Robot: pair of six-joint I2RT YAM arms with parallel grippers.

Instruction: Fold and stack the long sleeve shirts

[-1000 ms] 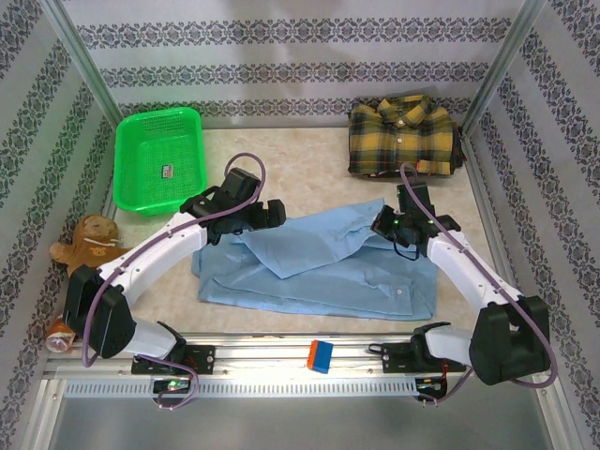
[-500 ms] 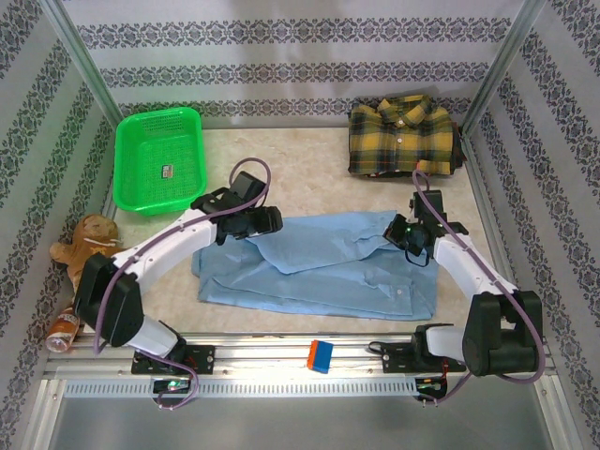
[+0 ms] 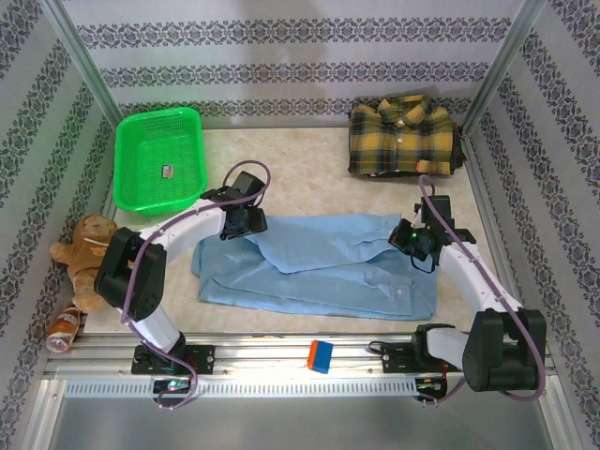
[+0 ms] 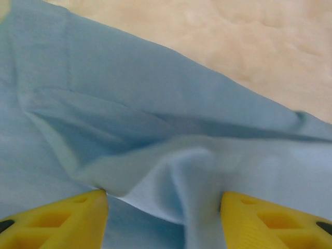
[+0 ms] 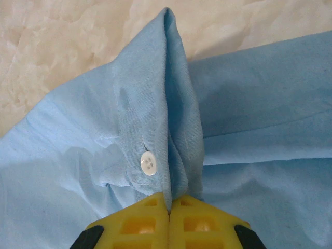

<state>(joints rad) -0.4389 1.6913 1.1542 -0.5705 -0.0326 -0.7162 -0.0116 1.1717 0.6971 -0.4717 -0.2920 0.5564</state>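
Now narrower: left end effector [image 4: 163,207]

Your counter [image 3: 309,183] is pale beige with a marble look, evenly lit. Walls [image 3: 300,56] papered in grey floral bands enclose it, metal posts [image 3: 84,64] rise at its far corners, and a metal rail [image 3: 272,350] runs along its near edge.

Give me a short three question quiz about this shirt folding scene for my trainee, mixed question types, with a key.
1. True or false: the plaid shirt lies folded at the table's far right.
2. What does the right gripper pinch? A) plaid shirt B) light blue shirt C) stuffed toy.
3. Fill in: the green basket sits at the far ____ of the table.
Key: 1 true; 2 B; 3 left.
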